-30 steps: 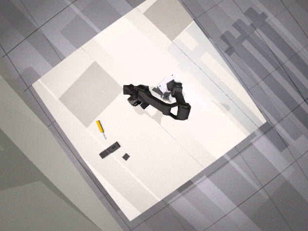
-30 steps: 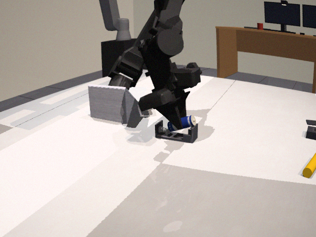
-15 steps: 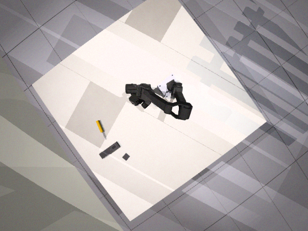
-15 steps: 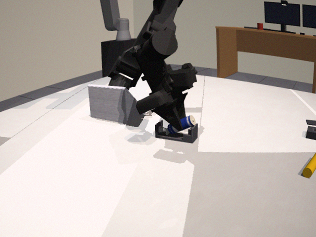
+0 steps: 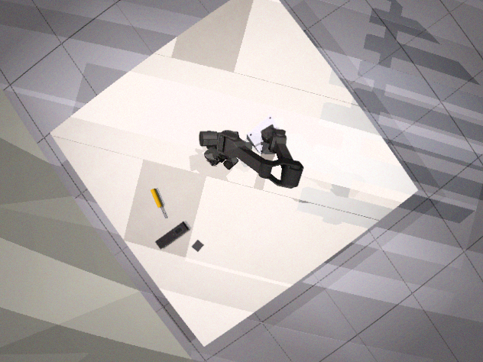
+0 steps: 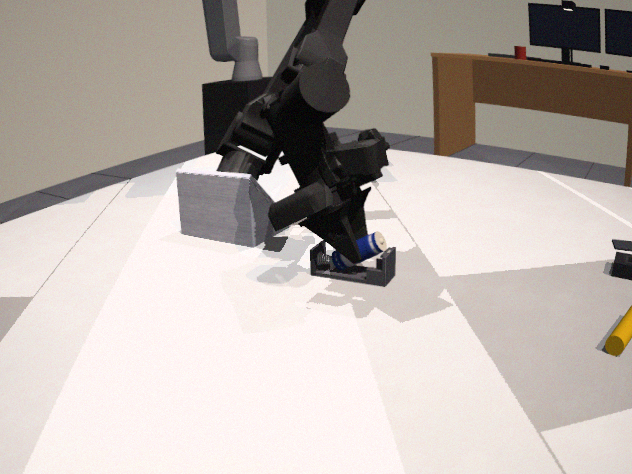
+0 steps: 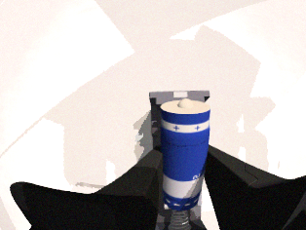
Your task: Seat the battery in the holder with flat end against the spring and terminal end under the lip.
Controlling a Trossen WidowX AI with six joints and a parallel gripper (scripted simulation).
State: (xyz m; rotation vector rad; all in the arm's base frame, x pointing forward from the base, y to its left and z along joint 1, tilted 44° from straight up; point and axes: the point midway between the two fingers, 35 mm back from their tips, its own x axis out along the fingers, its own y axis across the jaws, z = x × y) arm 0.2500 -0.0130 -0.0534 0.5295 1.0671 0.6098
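The blue battery [image 6: 368,247] [image 7: 185,146] is tilted, its cream terminal end raised above the lip end of the holder and its flat end low inside, by the spring [image 7: 179,219]. The dark holder [image 6: 380,276] [image 7: 157,95] stands on the table, in line with the battery in the wrist view. My gripper [image 6: 357,253] [image 7: 181,152] is shut on the battery, one finger on each side of its lower half. Whether the flat end touches the spring is unclear. In the top view the arm hides the battery and holder.
A grey wedge-shaped block [image 6: 216,209] stands beside the arm's base. A yellow-handled screwdriver [image 5: 156,198] [image 6: 620,334], a long black box [image 5: 172,235] and a small dark square [image 5: 197,245] lie farther off on the table.
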